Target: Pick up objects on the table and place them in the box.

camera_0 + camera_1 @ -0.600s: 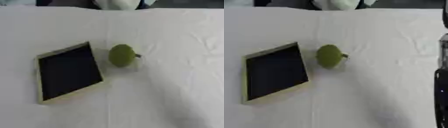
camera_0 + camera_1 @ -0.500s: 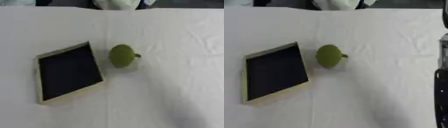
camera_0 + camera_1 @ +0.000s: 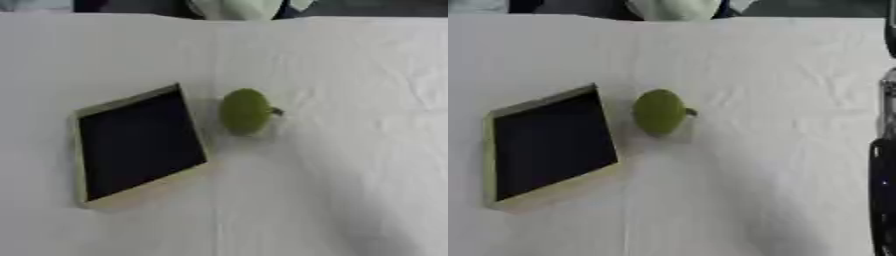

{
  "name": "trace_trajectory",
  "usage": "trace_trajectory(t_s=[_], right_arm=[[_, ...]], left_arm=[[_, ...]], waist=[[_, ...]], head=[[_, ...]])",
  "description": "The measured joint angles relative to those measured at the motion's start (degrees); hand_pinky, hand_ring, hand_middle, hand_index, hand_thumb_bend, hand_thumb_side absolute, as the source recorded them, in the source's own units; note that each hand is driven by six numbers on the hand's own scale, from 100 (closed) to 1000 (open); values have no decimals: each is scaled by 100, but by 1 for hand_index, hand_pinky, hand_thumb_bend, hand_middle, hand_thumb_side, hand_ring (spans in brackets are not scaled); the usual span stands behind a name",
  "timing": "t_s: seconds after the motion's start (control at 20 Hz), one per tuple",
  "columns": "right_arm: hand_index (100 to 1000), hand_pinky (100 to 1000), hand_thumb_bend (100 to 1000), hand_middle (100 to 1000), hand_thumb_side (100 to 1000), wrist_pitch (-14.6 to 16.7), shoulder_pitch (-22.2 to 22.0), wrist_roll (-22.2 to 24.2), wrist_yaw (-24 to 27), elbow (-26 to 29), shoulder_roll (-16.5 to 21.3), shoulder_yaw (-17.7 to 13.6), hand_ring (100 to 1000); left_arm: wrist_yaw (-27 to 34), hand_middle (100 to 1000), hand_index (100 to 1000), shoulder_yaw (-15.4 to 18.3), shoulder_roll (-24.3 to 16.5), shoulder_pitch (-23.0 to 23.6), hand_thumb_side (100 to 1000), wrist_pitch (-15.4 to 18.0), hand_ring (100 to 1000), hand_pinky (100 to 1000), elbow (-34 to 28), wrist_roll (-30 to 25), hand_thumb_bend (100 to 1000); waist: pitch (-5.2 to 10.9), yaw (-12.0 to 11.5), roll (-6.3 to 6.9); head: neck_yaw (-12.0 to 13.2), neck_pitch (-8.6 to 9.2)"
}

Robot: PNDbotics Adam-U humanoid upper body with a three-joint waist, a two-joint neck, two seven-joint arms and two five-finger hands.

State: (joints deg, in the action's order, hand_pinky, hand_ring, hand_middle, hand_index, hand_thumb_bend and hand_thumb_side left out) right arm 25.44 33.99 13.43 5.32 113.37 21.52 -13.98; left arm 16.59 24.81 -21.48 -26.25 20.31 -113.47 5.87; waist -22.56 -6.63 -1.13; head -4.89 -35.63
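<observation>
A round green fruit with a short dark stem (image 3: 244, 111) lies on the white-clothed table (image 3: 350, 165), just right of the shallow, pale-rimmed, dark-lined box (image 3: 136, 145). Neither robot hand shows its fingers; only a dark arm part (image 3: 883, 165) appears, well right of the box.

We see a surface (image 3: 350, 190) draped in creased white cloth; on it lie a shallow dark-lined box (image 3: 136, 145) and, just beside it, a green fruit (image 3: 244, 111).

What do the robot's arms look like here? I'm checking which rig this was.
Only a strip of the right arm shows, at the right eye view's right edge: black with a silvery-grey section. No hand, cable or marking is visible.
</observation>
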Motion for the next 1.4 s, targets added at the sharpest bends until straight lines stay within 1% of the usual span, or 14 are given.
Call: trace_trajectory(t_s=[0.2,0.25,0.3,0.35,0.45,0.5,0.55,0.6,0.65,0.75,0.9,1.1,1.25,1.4], right_arm=[[881,745,100,765,480,-39,8,67,-113,0,39,36,837],[896,753,100,775,389,-42,8,74,-126,0,40,46,846],[905,764,100,791,349,-46,0,85,-144,0,44,66,855],[907,777,100,804,296,-38,-44,110,-175,0,70,111,860],[904,789,100,816,234,24,-124,208,-279,0,245,263,865],[903,798,100,824,204,66,-113,275,-341,0,350,376,869],[903,798,100,824,204,105,-65,347,-411,-6,461,501,869],[903,798,100,824,204,148,-9,425,-490,-35,590,628,869],[909,820,100,850,202,189,39,507,-574,-90,723,761,885],[914,833,100,867,237,272,179,669,-736,-247,985,1027,894],[925,848,100,888,321,411,537,912,-981,-552,1374,1429,908],[934,852,100,895,398,536,979,1238,-1305,-989,1895,1966,917],[938,854,100,896,430,540,1107,1504,-1564,-1092,2319,2404,920],[949,855,100,896,482,410,1217,1726,-1659,-1066,2692,2830,927]], left_arm=[[-1,610,662,0,0,-4,473,-9,684,499,0,11,100],[-1,610,661,0,0,-5,474,-10,684,498,0,13,100],[-5,610,661,1,-3,-3,475,-11,684,498,-1,14,100],[-22,610,661,1,-16,3,476,-12,684,497,-4,15,100],[-62,610,661,2,-79,33,477,-19,685,496,-5,19,100],[-84,610,661,4,-120,73,477,-22,685,496,-5,20,100],[-103,610,661,4,-156,103,477,-23,685,496,-5,21,100],[-116,610,661,4,-174,107,477,-24,685,496,-5,21,100],[-125,610,661,4,-184,107,478,-25,685,496,-5,21,100],[-138,611,661,4,-215,110,478,-31,685,496,-7,19,100],[-146,611,661,3,-217,140,480,-49,686,495,-7,9,100],[-146,611,661,0,-218,148,481,-63,686,496,-7,-4,100],[-144,611,661,-8,-216,138,482,-79,687,495,-7,-22,100],[-121,612,660,-37,-210,106,484,-84,688,494,-8,-46,100]], waist=[[0,-8,-1],[0,-8,-2],[3,9,-20],[19,68,-76],[74,145,-256],[95,151,-314],[106,163,-327],[108,173,-311],[109,179,-288],[124,179,-300],[155,166,-367],[159,105,-364],[159,36,-353],[159,-22,-319]], head=[[32,1],[33,1],[47,1],[84,-2],[165,-9],[201,-12],[230,-14],[242,-15],[250,-16],[250,-40],[232,-63],[170,-83],[96,-96],[9,-104]])
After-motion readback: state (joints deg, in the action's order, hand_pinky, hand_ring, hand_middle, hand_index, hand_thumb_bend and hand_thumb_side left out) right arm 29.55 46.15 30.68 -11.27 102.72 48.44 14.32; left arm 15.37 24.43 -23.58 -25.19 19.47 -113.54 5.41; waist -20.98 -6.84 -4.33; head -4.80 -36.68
